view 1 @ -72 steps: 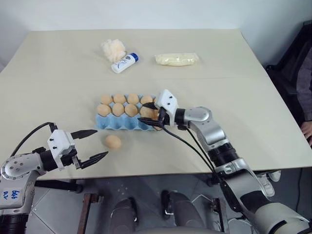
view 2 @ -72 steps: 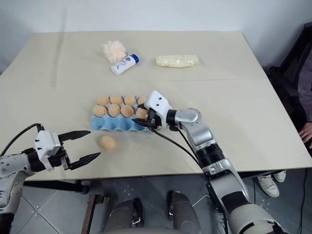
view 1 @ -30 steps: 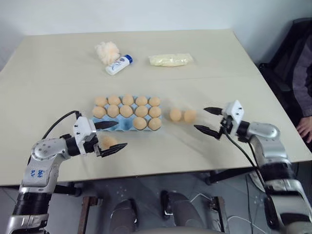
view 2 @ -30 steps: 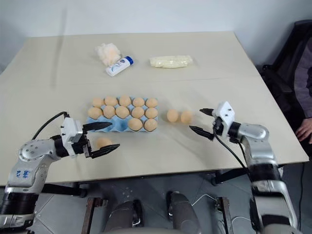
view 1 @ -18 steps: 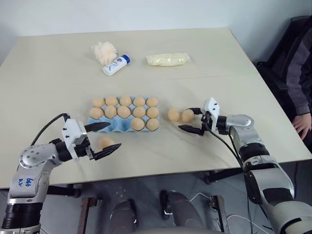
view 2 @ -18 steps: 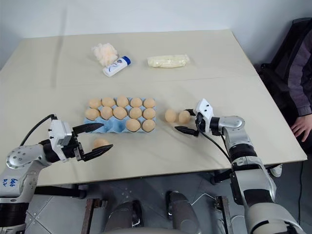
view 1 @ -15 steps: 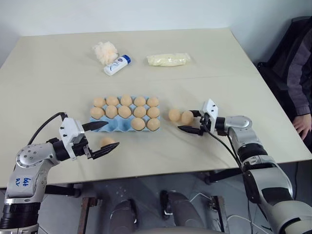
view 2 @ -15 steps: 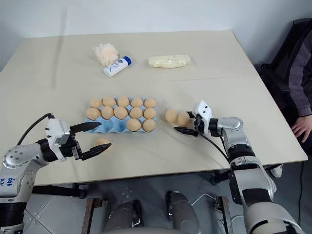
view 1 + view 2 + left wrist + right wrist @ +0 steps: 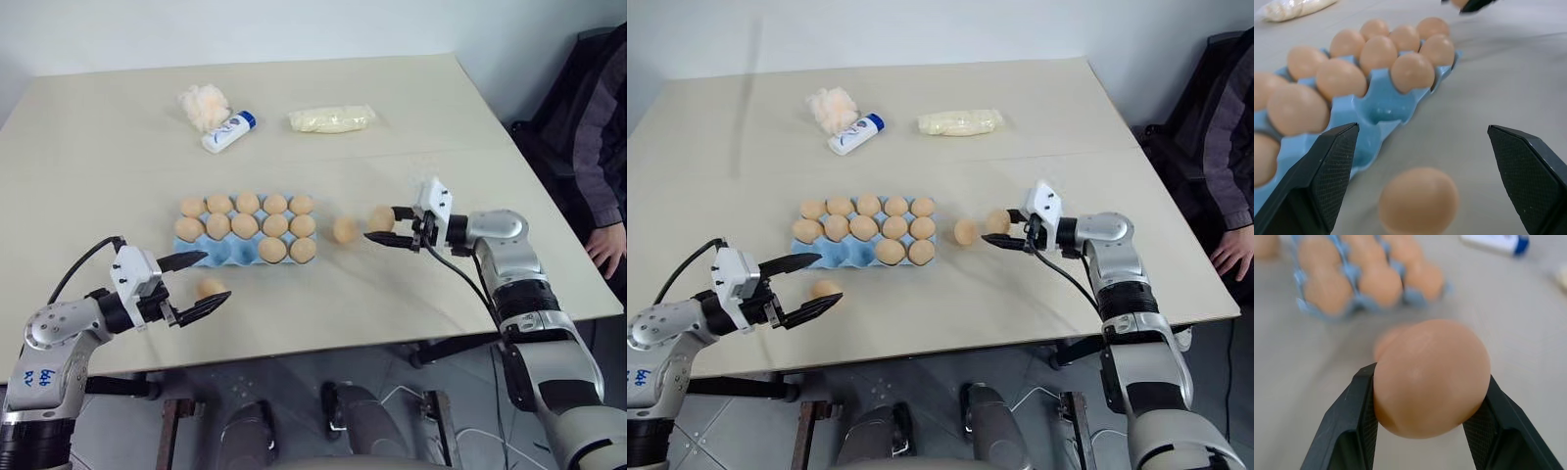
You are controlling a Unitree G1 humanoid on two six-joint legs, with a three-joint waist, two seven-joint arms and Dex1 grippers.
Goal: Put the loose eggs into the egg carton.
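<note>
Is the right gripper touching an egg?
Touching. The right wrist view shows the egg clamped between both fingers of the right gripper, with no gap on either side.

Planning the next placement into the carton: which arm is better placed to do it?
Right: the right gripper already clamps a loose egg beside the egg carton. The left gripper is open, its egg ungrasped.

Blue handwritten marks on the left forearm (image 9: pixel 29 376), not legible.

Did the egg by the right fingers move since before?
Yes. That egg sat touching another egg on the table; now the right gripper holds it, apart from its neighbour.
</note>
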